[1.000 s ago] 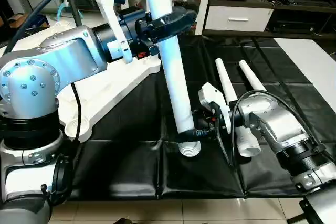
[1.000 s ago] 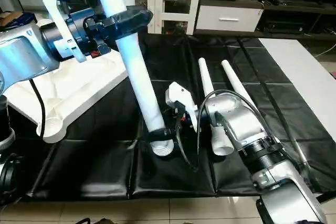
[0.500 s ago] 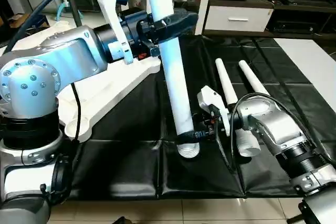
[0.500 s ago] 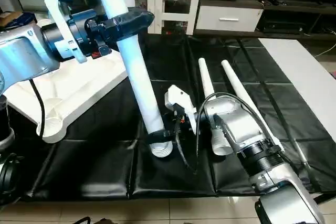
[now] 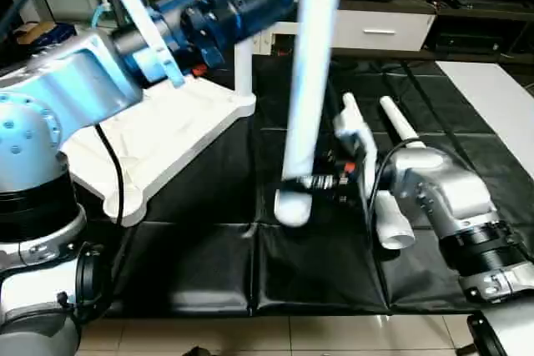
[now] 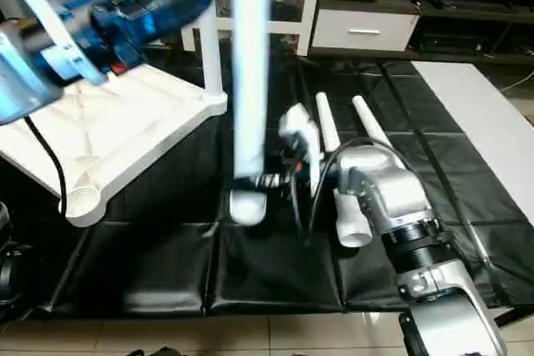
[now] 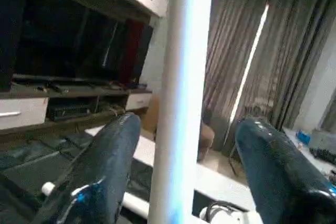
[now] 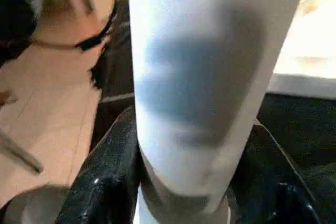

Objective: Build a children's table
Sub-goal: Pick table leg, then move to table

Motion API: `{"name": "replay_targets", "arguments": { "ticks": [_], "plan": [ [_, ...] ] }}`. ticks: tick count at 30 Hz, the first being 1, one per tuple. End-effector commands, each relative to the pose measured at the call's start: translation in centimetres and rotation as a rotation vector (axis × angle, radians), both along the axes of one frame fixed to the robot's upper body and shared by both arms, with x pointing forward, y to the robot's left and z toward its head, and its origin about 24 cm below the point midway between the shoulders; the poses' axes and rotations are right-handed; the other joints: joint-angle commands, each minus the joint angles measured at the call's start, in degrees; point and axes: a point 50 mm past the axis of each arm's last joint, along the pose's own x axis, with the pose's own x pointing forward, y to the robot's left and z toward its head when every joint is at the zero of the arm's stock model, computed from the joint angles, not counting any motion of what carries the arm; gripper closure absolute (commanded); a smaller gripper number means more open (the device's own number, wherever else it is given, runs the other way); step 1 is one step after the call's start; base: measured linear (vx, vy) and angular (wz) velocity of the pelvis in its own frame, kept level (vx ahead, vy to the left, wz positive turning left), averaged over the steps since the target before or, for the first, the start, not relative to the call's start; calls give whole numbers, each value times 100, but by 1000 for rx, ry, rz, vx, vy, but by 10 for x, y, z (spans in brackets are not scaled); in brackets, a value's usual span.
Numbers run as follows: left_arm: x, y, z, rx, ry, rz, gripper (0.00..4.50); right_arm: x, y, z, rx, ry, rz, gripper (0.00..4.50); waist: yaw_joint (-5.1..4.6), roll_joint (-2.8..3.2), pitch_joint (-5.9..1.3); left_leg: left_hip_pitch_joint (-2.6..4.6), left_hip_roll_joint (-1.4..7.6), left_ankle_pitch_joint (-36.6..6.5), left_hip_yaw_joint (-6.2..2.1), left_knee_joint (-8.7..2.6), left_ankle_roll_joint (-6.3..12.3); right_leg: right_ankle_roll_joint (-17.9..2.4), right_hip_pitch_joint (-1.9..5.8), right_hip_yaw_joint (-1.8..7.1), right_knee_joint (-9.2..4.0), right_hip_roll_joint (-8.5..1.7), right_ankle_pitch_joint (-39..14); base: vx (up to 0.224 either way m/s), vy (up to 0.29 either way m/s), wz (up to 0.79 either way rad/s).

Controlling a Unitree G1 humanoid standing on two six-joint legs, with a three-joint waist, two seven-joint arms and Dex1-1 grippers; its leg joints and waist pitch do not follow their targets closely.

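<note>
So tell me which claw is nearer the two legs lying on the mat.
Right. The right claw grips the upright leg low down, just beside the lying legs; the left claw is high up, toward the tabletop.

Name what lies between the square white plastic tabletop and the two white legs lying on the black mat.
In the left eye view, the upright tapered white leg stands between tabletop and lying legs, right tool gripping its base.

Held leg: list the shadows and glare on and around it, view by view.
Right wrist view: a grey shadow patch crosses the held leg just above the jaws of the right gripper. Left wrist view: a bright daylight slit in the curtains, and highlights on the glossy jaws of the left gripper. Left eye view: soft sheen along the folds of the black mat.
</note>
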Motion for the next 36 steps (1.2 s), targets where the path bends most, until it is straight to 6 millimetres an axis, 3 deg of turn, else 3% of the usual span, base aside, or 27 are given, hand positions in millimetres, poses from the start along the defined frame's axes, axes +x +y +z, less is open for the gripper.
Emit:
{"name": "replay_targets", "arguments": {
  "ticks": [1,3,4,5,6,7,8,9,10,12,13,15,16,17,21,26,28,29,31,32,34,35,36],
  "plan": [
    [6,18,-5,-4,6,200,81,8,-4,15,6,-136,-144,264,1,98,-401,104,98,-1095,-21,-462,-243,-1479,286,84,-344,-189,-894,0,0,0],
    [8,22,-7,4,8,252,70,10,-4,16,1,-165,-182,264,-35,66,-399,85,93,-1086,-19,-465,-272,-1385,298,78,-356,-181,-959,0,0,0],
    [12,37,-18,22,21,430,70,16,-4,17,-23,-204,-307,264,-26,88,-411,114,93,-1115,-14,-458,-276,-1347,279,86,-361,-182,-1029,0,0,0],
    [15,53,-33,71,36,619,70,19,-4,19,-40,-250,-415,264,-92,67,-377,37,100,-1022,-30,-495,-326,-1215,310,74,-381,-175,-1060,0,0,0],
    [15,59,-39,93,40,685,70,20,-3,19,-45,-266,-451,264,-70,91,-402,77,103,-1050,-38,-480,-342,-1148,296,75,-387,-186,-1166,0,0,0],
    [8,77,-63,176,52,904,70,16,1,29,-17,-329,-571,264,-93,75,-400,88,101,-1079,-21,-475,-342,-1086,283,89,-403,-178,-1232,0,0,0],
    [4,80,-69,202,39,953,70,15,1,33,-4,-349,-612,264,-123,75,-404,36,105,-924,-36,-499,-360,-913,324,92,-396,-186,-1204,0,0,0],
    [-2,81,-82,248,48,1015,70,16,0,35,-5,-379,-722,264,-129,134,-422,72,117,-856,-44,-493,-383,-857,270,93,-394,-179,-1130,0,0,0],
    [-4,80,-87,271,54,1035,70,16,-1,36,-6,-385,-758,264,-144,150,-435,77,101,-840,-40,-490,-398,-874,266,88,-381,-160,-1068,0,0,0],
    [-12,74,-106,292,90,1082,70,14,-1,36,27,-409,-840,264,-113,167,-424,143,114,-1018,-21,-498,-418,-994,183,81,-393,-114,-888,0,0,0],
    [-15,70,-113,306,93,1093,70,13,-1,35,36,-417,-862,264,-111,167,-424,130,133,-1062,-30,-511,-420,-1025,205,83,-379,-133,-825,0,0,0],
    [-24,54,-129,366,49,1117,70,7,-2,28,99,-364,-959,264,-81,164,-398,129,135,-1262,-27,-533,-408,-971,194,80,-415,-131,-888,0,0,0],
    [-26,49,-133,397,21,1108,70,5,-2,23,106,-338,-965,264,-84,164,-383,96,140,-1401,-41,-566,-375,-871,212,86,-436,-146,-1047,0,0,0],
    [-27,46,-136,412,-11,1109,70,3,-2,17,109,-299,-968,264,-73,190,-385,138,135,-1625,-49,-572,-403,-759,170,88,-458,-134,-1284,0,0,0],
    [-29,40,-149,471,-77,1162,70,-2,-3,-4,61,-208,-994,264,-124,165,-356,104,109,-1994,-83,-603,-476,-510,176,97,-525,-128,-1673,0,0,0],
    [-29,34,-154,449,-45,1139,70,-10,-3,-17,52,-150,-927,264,-208,135,-340,87,90,-2156,-95,-596,-454,-473,149,106,-554,-145,-2038,0,0,0],
    [-30,34,-156,436,-39,1144,70,-14,-4,-22,40,-132,-909,264,-213,107,-341,63,77,-2105,-72,-580,-346,-451,159,126,-584,-175,-2155,0,0,0],
    [-31,34,-158,443,-42,1153,70,-17,-5,-25,34,-128,-900,264,-193,75,-359,19,45,-1907,-20,-535,-86,-486,180,186,-627,-263,-2325,0,0,0],
    [-33,35,-161,451,-63,1168,70,-20,-5,-26,26,-127,-878,264,-174,46,-369,-26,24,-1661,7,-492,161,-534,211,247,-660,-343,-2403,0,0,0],
    [-35,36,-165,446,-58,1175,70,-23,-5,-28,3,-138,-858,264,-101,34,-394,-132,-2,-1223,-7,-328,637,-541,300,415,-765,-610,-2603,0,0,0],
    [-36,36,-167,446,-59,1178,70,-24,-6,-29,-5,-136,-858,264,-1,41,-419,-155,28,-924,-95,-99,962,-622,341,621,-868,-938,-2759,2,35,2],
    [-37,35,-168,450,-59,1177,70,-24,-6,-29,-1,-131,-860,264,54,66,-434,-203,99,-681,-209,-29,1161,-804,367,690,-888,-1065,-2706,9,109,4],
    [-38,35,-169,459,-68,1174,70,-24,-7,-29,4,-130,-867,264,38,86,-417,-205,103,-639,-225,-115,1333,-934,326,588,-862,-966,-2582,9,109,4]
  ]
}}
